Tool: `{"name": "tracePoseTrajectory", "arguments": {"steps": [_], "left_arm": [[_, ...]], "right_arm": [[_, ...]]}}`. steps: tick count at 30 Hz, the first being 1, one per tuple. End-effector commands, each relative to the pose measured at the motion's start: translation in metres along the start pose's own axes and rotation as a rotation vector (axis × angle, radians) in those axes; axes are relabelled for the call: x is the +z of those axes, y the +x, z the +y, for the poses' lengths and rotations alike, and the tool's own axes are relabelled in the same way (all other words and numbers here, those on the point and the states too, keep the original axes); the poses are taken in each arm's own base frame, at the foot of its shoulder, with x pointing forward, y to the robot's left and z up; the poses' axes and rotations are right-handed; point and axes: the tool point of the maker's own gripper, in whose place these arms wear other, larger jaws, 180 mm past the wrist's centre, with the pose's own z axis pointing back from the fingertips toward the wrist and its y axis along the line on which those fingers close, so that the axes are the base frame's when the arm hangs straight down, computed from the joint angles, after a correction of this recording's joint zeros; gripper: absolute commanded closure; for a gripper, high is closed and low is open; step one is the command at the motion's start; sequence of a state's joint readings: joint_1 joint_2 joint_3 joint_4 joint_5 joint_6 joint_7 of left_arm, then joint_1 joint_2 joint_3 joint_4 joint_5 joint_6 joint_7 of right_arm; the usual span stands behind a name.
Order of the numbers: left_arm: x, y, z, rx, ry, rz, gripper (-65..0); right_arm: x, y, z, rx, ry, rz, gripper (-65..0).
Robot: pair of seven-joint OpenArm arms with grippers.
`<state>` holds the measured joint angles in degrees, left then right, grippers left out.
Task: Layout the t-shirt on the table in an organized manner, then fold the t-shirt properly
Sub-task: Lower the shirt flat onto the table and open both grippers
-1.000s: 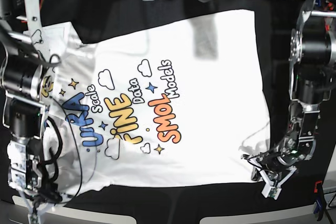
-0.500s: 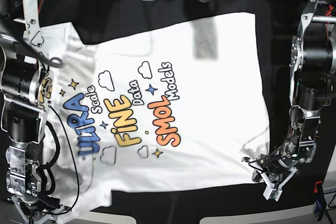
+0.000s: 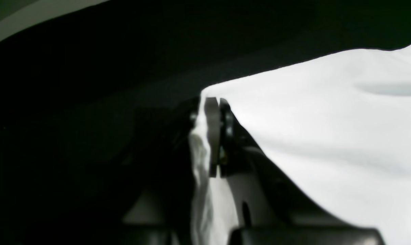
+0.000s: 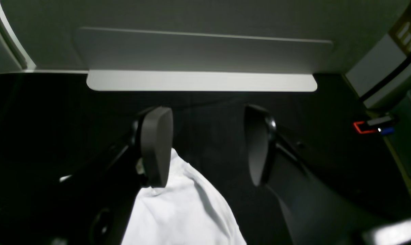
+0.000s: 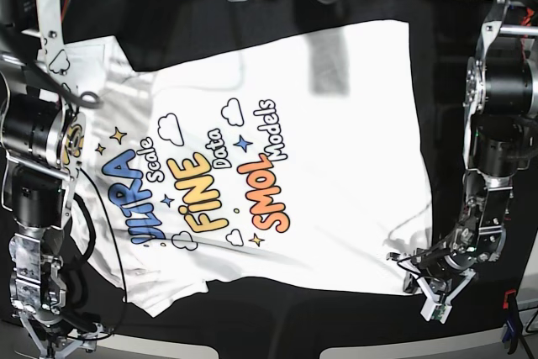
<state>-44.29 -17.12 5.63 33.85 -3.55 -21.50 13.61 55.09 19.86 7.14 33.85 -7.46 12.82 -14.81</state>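
1. Left wrist view: left gripper (image 3: pixel 215 136) has its jaws pressed together on a bunched fold at the edge of the t-shirt (image 3: pixel 328 136). White fabric spreads away from the jaws on one side; the black cloth of the table (image 3: pixel 89 102) lies on the other side and behind the shirt.

2. Right wrist view: right gripper (image 4: pixel 205 143) has its jaws standing well apart, with bare table (image 4: pixel 208 112) cloth visible between them. Nothing is clamped. A rounded fold of the t-shirt (image 4: pixel 181 211) lies on the table below, seen behind one finger pad (image 4: pixel 156 143); both pads stand clear of the fabric. A red and blue clamp (image 4: pixel 372 126) sits at the table edge, well away from the shirt.

3. Base view: the t-shirt (image 5: pixel 336 149) lies spread on the table (image 5: pixel 210 14), print side up, with the coloured lettering near the shirt's middle. Some wrinkles remain near the sleeve.

4. Base view, left gripper (image 5: pixel 433 287): positioned at one lower corner of the t-shirt, touching the fabric edge.

5. Base view, right gripper (image 5: pixel 50 329): positioned at the opposite end of the t-shirt, just beside its lower edge. Jaw position cannot be read from this view.
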Motion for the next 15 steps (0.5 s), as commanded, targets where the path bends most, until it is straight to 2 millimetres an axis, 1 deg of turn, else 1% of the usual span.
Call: {"name": "tracePoseTrajectory", "arguments": {"steps": [1,4,6,8,9,10,11,12,15], "left_arm": [[0.003,0.040,0.012,-0.007,0.025,-0.102,0.0],[0.004,0.044,0.019,-0.037,0.068,-0.128,0.0],[0.006,0.049,0.024,-0.068,0.092,-0.156,0.0],[0.008,0.054,0.028,-0.073,0.105,-0.184,-15.2],[0.009,0.058,0.031,-0.075,0.112,-0.203,-21.6],[0.011,0.061,0.032,-0.076,0.117,-0.222,-26.4],[0.012,0.063,0.033,-0.077,0.123,-0.237,-29.6],[0.013,0.065,0.035,-0.078,0.127,-0.247,-31.3],[0.013,0.065,0.035,-0.074,0.127,-0.247,-31.8]], "right_arm": [[0.004,0.039,-0.012,-0.015,-0.020,-0.088,-32.7],[0.003,0.037,-0.012,-0.015,-0.020,-0.080,-32.7],[0.003,0.030,-0.013,-0.015,-0.022,-0.041,-32.7],[0.003,0.025,-0.015,-0.014,-0.025,-0.016,-32.7],[0.004,0.024,-0.016,-0.014,-0.026,-0.010,-32.7],[0.004,0.022,-0.016,-0.028,-0.022,-0.001,-32.7],[0.004,0.020,-0.016,-0.050,-0.016,0.007,-32.7],[0.004,0.019,-0.015,-0.076,-0.007,0.016,-32.7],[0.006,0.010,-0.016,-0.100,0.017,0.063,-32.7]]}}
